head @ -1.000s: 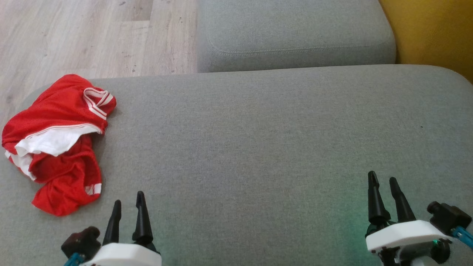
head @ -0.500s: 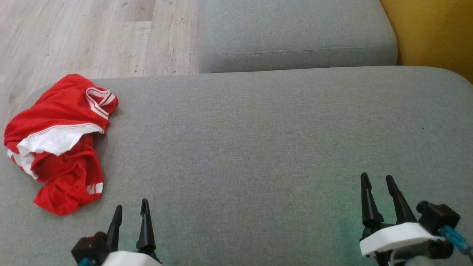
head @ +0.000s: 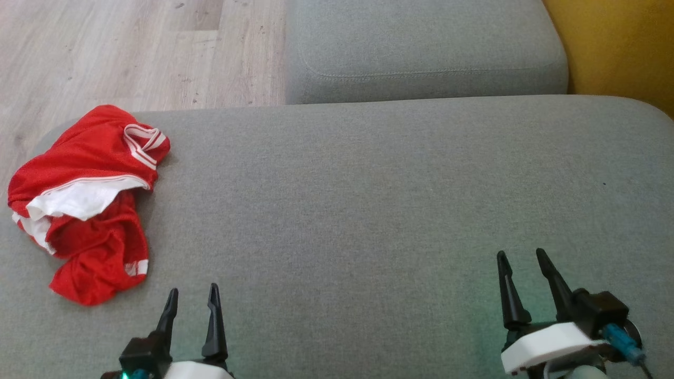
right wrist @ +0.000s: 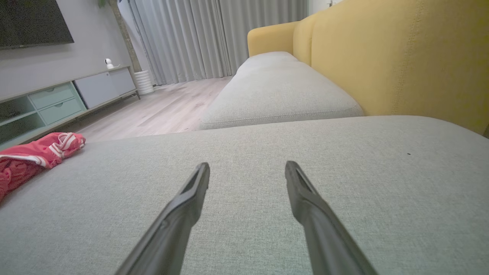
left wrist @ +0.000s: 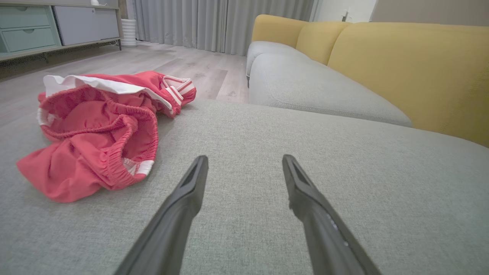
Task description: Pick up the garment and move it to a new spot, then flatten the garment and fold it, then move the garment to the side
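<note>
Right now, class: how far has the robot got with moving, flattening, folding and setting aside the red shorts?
Done: nothing; the red shorts lie crumpled at the left end of the grey seat cushion. In hand: nothing; the left gripper and right gripper are open and empty, apart from the cloth. Left: pick up, move, flatten, fold, set aside.

a home living room: yellow-backed sofa (right wrist: 382,57) (grey cushions (right wrist: 275,88)), floor-length curtains (right wrist: 183,38), wall tv (right wrist: 30,19), low drawer cabinet (right wrist: 57,103).
</note>
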